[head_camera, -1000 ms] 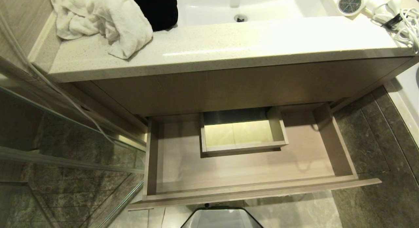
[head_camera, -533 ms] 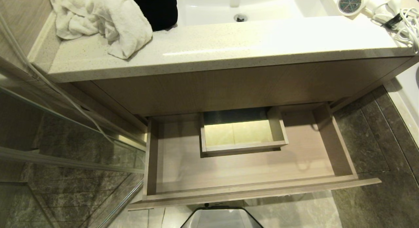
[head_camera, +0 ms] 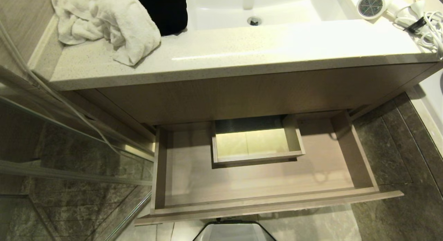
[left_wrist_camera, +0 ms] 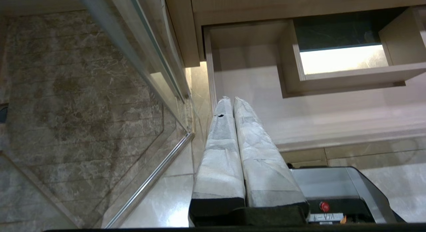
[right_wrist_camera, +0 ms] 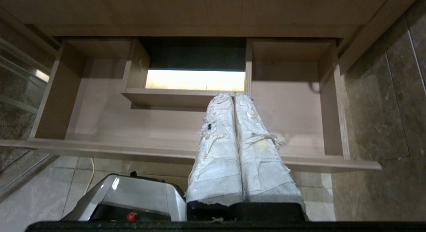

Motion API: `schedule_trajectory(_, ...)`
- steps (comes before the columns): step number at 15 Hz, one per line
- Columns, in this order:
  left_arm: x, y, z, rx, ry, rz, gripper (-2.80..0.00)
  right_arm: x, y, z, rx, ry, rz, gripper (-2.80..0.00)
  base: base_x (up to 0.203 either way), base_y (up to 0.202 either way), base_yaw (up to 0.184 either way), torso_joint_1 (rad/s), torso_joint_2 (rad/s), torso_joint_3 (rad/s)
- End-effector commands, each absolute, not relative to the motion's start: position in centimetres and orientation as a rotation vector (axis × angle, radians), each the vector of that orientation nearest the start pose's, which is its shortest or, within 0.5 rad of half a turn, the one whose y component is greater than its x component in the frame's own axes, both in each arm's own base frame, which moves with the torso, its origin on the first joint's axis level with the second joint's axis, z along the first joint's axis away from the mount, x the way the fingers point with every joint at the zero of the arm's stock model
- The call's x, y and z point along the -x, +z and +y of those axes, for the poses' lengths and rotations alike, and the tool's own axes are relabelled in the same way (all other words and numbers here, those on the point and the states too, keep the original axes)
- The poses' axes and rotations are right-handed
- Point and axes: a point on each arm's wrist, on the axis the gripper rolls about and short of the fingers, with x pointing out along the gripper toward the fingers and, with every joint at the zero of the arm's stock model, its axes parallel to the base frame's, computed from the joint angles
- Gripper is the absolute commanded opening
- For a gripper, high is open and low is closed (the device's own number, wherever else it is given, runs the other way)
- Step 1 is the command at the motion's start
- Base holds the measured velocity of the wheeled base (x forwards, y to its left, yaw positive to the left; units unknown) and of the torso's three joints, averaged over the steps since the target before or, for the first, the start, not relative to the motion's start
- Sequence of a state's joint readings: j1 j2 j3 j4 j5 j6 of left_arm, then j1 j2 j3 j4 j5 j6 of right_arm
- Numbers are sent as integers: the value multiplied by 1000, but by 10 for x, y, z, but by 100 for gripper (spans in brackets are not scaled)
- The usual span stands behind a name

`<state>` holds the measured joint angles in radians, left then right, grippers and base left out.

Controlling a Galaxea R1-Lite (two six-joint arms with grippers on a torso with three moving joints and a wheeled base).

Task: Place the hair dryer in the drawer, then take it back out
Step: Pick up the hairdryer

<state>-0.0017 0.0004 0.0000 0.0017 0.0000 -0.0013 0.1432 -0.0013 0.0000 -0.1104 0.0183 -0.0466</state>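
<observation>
the hair dryer (head_camera: pixel 371 6) sits at the worktop (head_camera: pixel 242 47) corner with its loose cord (head_camera: pixel 427 30). both grippers, left gripper (left_wrist_camera: pixel 229 100) and right gripper (right_wrist_camera: pixel 233 96), have clenched, empty jaws over the open drawer (head_camera: pixel 263 180). a grab could snag the cord and drag it off.

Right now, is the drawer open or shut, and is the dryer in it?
Open and empty: the drawer is pulled out with its floor bare. The hair dryer sits on the countertop.

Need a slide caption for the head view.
Wide light-wood drawer pulled open and empty below the vanity; small white plastic hair dryer on the speckled countertop.
</observation>
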Motion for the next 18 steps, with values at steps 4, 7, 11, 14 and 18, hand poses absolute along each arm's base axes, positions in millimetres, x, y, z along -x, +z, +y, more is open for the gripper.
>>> schedule_trajectory(4, 23, 75, 0, 2, -2, 2, -280, 23, 74, -3, 45, 160, -112, -280, 0, 0, 0, 268, -11, 242)
schedule_trajectory(7, 23, 75, 0, 2, -2, 2, -280, 23, 75, -3, 45, 161, -112, -280, 0, 0, 0, 309, -58, 247)
schedule_trajectory(11, 23, 75, 0, 2, -2, 2, -280, 23, 74, -3, 45, 160, -112, -280, 0, 0, 0, 330, -98, 226)
schedule_trajectory(14, 23, 75, 0, 2, -2, 2, -280, 23, 74, -3, 45, 160, -112, -280, 0, 0, 0, 350, -145, 207)
schedule_trajectory(18, 23, 75, 0, 2, -2, 2, -280, 23, 75, -3, 42, 160, -113, -280, 0, 0, 0, 365, -191, 169)
